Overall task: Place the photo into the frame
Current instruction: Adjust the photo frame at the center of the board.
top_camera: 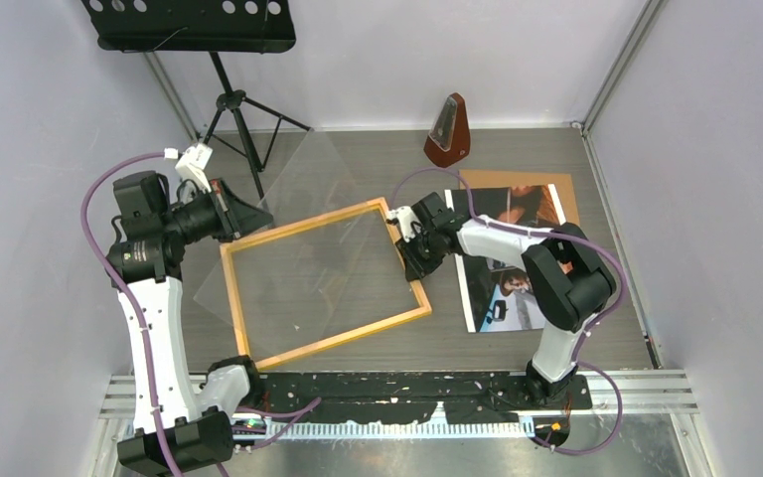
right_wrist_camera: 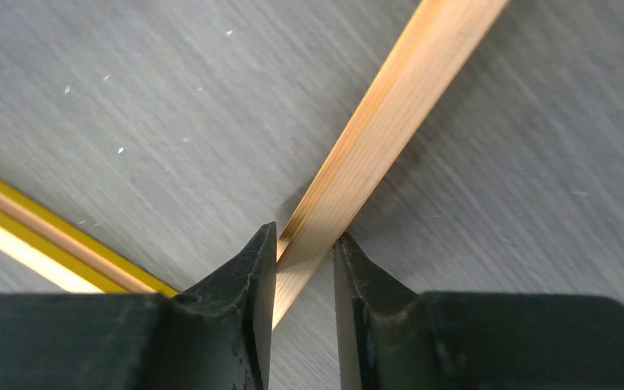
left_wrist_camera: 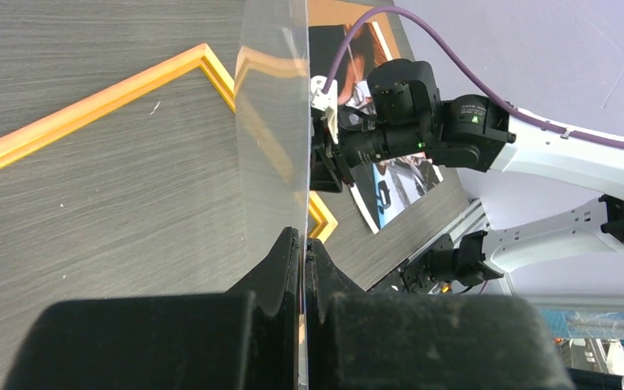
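Observation:
The frame point(top_camera: 343, 338) of yellow-orange strips lies flat on the grey table. The photo point(top_camera: 517, 288) lies to its right, on a brown backing sheet point(top_camera: 568, 194). My left gripper point(top_camera: 258, 221) is shut on the edge of a clear pane point(top_camera: 298, 179) and holds it tilted above the frame's left part; the wrist view shows the pane point(left_wrist_camera: 272, 122) pinched between the jaws point(left_wrist_camera: 302, 244). My right gripper point(top_camera: 412, 260) sits on the frame's right strip; in its wrist view the jaws point(right_wrist_camera: 303, 240) close round that strip point(right_wrist_camera: 390, 114). The photo point(left_wrist_camera: 398, 183) is partly hidden by the right arm.
A brown metronome point(top_camera: 448, 131) stands at the back, near the photo's far edge. A black music stand point(top_camera: 224, 99) stands at the back left. Walls close in both sides, and a metal rail point(top_camera: 656, 388) runs along the near edge.

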Action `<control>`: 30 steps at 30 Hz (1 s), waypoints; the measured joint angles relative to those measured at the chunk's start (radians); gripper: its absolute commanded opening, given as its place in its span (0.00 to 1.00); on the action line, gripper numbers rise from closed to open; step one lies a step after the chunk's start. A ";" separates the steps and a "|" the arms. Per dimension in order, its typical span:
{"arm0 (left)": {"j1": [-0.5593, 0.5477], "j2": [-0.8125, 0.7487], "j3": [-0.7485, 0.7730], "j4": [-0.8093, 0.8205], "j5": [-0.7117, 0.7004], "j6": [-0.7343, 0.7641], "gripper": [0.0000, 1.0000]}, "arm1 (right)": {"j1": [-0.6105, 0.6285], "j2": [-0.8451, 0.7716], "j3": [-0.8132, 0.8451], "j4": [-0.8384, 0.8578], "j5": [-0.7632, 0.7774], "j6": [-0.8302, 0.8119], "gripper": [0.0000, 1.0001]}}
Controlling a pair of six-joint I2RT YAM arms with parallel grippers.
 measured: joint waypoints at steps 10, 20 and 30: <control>0.000 0.000 0.000 0.004 0.014 0.000 0.00 | -0.035 0.059 0.126 -0.079 0.122 -0.056 0.16; 0.000 -0.006 0.000 0.004 0.036 0.008 0.00 | -0.147 0.231 0.384 -0.172 0.165 -0.211 0.14; 0.001 -0.005 -0.006 0.004 0.076 0.036 0.00 | -0.218 0.320 0.572 -0.249 0.135 -0.403 0.13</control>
